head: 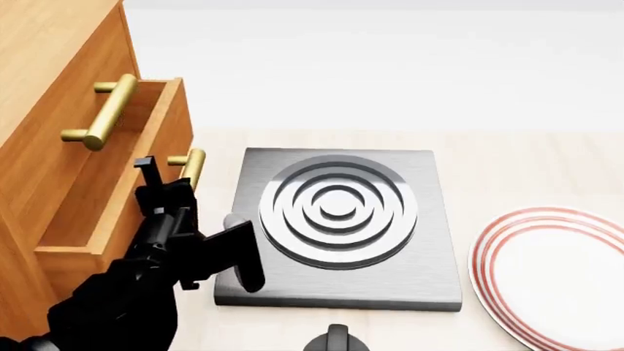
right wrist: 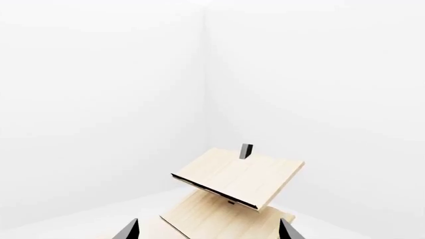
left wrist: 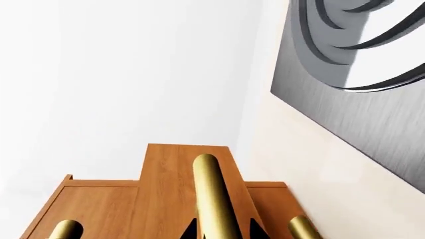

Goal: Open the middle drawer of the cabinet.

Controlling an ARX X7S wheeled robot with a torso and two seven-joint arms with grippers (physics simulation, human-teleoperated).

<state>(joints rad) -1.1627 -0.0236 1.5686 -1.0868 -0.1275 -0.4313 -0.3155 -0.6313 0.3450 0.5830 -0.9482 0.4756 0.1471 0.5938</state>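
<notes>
White walls back a pale counter [head: 546, 161] where the cabinet [head: 44, 66] stands at the left. Its middle drawer [head: 117, 190] juts out beneath the closed one above, beside a grey hotplate [head: 410, 270]. Left gripper [head: 171, 179] has its jaws clamped on the drawer's brass handle [left wrist: 212, 194]. Right gripper [right wrist: 209, 230] faces a light-wood rack [right wrist: 239, 177], its 2 fingertips spread wide, holding nothing
</notes>
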